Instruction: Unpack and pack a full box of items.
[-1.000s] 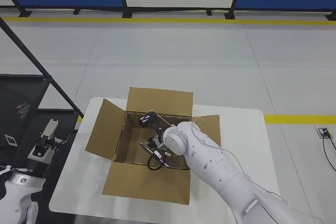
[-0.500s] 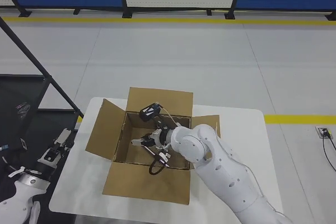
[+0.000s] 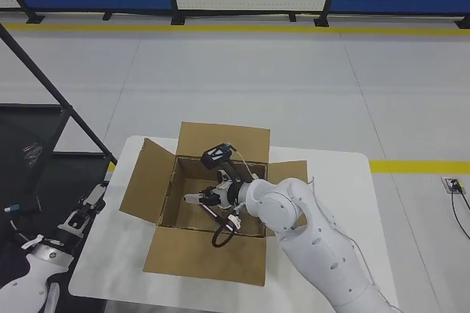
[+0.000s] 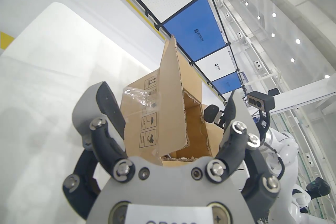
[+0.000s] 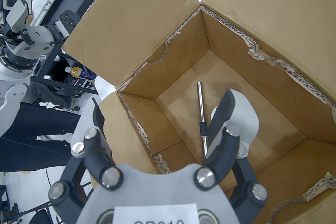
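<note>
We note the white table [image 3: 337, 235] carrying the open brown cardboard box [image 3: 207, 254], flaps splayed outward; its walls enclose the thin silver metal rod with a black band [image 5: 200, 104] — lying flat on the box floor; the right gripper [image 5: 162, 107] hangs over the opening, fingers spread, empty; the left gripper [image 4: 168, 96] sits off the table's left side — released, facing the box.

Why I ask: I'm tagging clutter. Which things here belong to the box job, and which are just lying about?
Job in hand:
cardboard box, open on the table
metal rod, lying on the box floor
right gripper, open above the rod
left gripper, open, off to the box's side

Lying about:
bottle by the black rack
the black rack itself
</note>
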### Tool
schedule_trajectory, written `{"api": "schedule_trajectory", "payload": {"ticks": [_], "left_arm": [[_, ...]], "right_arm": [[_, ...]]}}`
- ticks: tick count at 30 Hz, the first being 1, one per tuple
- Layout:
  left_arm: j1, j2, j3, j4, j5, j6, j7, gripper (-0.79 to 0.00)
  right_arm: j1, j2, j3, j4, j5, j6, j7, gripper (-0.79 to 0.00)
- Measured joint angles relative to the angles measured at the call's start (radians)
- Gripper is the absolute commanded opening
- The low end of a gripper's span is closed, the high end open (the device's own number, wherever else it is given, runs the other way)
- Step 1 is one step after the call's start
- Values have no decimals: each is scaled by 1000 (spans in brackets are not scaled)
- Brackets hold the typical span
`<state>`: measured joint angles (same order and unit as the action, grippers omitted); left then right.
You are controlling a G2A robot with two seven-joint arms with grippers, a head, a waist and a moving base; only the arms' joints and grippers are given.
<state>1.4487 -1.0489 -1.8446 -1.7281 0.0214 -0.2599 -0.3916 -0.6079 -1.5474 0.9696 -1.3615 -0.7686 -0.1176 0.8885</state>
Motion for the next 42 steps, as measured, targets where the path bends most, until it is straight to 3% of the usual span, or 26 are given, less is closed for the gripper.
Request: {"api": "schedule_trajectory", "payload": {"ticks": [4,10,23,32,37,42], "left_arm": [[-1,0,9,-4,17,-4,1,0],[-18,3,54,-9,57,-46,-86,0],[-25,10,103,-83,14,-109,-230,0],[-73,13,170,-130,51,-73,-284,0],[-115,11,237,-124,97,-46,-293,0],[-162,8,304,-99,136,-10,-288,0]], "right_arm": [[-30,4,23,-14,37,-17,-38,0],[-94,26,124,-106,141,-72,-38,0],[-306,98,439,-317,384,-155,94,0],[-431,143,661,-417,407,-136,102,0],[-430,162,714,-372,405,-97,155,0],[-359,178,709,-228,416,-74,219,0]]}}
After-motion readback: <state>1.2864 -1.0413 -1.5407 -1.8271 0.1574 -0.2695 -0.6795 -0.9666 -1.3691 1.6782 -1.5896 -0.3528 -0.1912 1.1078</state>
